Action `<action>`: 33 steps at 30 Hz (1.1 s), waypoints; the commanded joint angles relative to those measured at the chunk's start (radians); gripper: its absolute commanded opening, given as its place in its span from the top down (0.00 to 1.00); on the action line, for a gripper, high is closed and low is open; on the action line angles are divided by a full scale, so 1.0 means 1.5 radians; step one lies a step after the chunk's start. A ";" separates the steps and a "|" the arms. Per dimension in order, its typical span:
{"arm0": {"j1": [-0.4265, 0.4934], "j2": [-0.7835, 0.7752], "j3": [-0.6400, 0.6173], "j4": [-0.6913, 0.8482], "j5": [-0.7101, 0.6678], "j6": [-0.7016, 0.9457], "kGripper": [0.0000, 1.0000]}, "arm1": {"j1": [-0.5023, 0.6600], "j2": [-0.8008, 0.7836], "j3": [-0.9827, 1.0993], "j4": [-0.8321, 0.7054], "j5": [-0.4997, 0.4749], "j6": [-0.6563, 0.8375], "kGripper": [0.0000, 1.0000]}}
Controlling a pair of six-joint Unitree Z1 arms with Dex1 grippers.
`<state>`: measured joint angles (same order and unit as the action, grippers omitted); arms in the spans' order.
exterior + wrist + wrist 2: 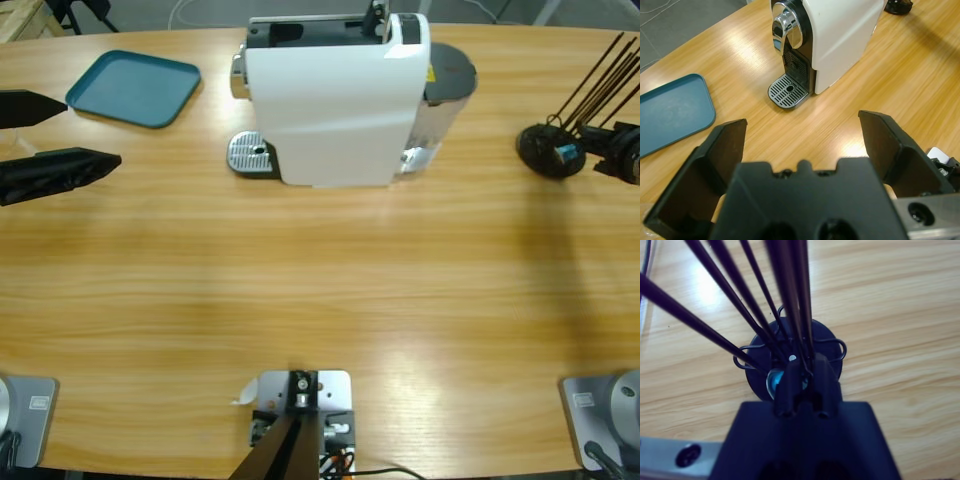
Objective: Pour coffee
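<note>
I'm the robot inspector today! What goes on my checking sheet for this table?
Surface: wooden table, no spills seen.
Job's things: white coffee machine, its drip grate bare; no coffee or cup seen.
Clutter: teal tray; black wire holder with a blue capsule.
Claws: left claw open, holding nothing; right claw at the blue capsule.
Cables: pale cable beyond the table's far edge.
Surroundings: grey floor.
</note>
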<state>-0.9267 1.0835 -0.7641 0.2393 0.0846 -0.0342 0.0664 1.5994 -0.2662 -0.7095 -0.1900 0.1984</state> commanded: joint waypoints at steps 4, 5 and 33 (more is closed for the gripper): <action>0.003 -0.002 0.030 -0.006 -0.001 -0.019 0.04 | 0.011 -0.049 -0.006 0.087 0.047 0.060 0.68; 0.003 -0.003 0.031 -0.006 -0.001 -0.019 0.04 | 0.012 -0.046 -0.005 0.094 0.046 0.067 0.68; 0.003 -0.027 0.052 -0.010 -0.002 -0.025 0.04 | 0.118 0.008 -0.018 0.116 -0.100 -0.146 0.48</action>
<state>-0.9267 1.0678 -0.7334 0.2318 0.0846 -0.0635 0.2534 1.5461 -0.2777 -0.5190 -0.3438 0.0050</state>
